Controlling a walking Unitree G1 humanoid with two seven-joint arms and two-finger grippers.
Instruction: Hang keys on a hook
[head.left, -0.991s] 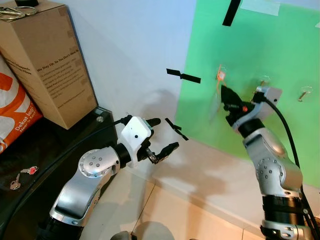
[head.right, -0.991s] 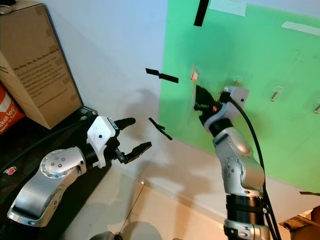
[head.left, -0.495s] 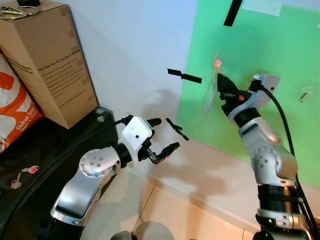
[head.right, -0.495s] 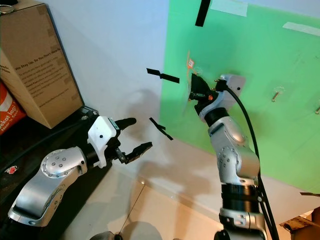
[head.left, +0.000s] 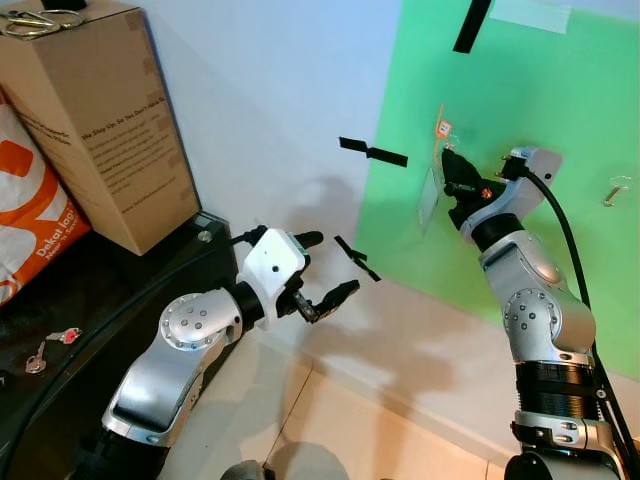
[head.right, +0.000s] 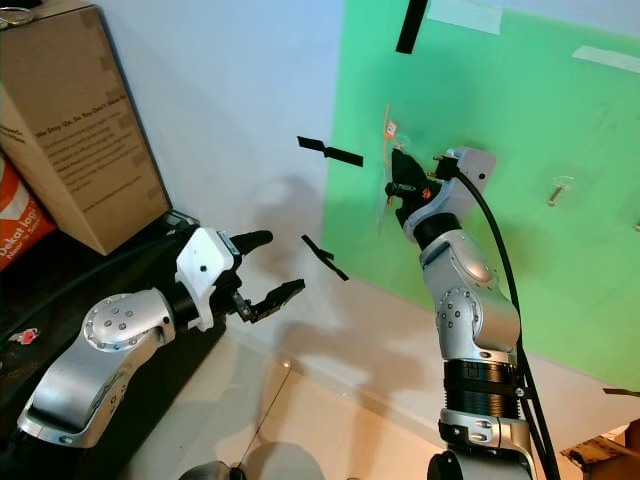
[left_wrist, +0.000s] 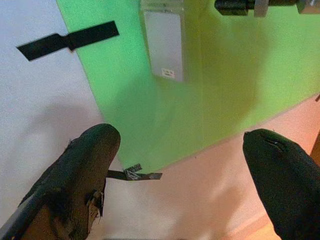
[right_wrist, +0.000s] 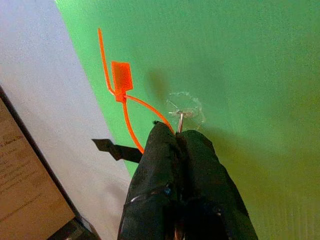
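My right gripper (head.left: 447, 160) is raised against the green board (head.left: 560, 90), shut on an orange tag loop (right_wrist: 131, 102). A clear plastic card (head.left: 429, 197) hangs from the loop. In the right wrist view the fingertips (right_wrist: 165, 137) sit just below a clear stick-on hook (right_wrist: 182, 111) with a small metal prong, the loop beside it. My left gripper (head.left: 330, 265) hangs open in mid-air, lower down by the white wall, holding nothing. A small set of keys with a red tag (head.left: 48, 349) lies on the dark table (head.left: 120, 290).
A cardboard box (head.left: 95, 120) with a pair of scissors on top (head.left: 38, 18) and an orange bag (head.left: 30, 220) stand on the dark table at left. Another clear hook (head.left: 616, 189) is on the board further right. Black tape strips (head.left: 373, 154) mark the wall.
My right gripper rose a little along the board with the orange tag and shifted slightly; the clear card swung beneath it. The left arm stayed put.
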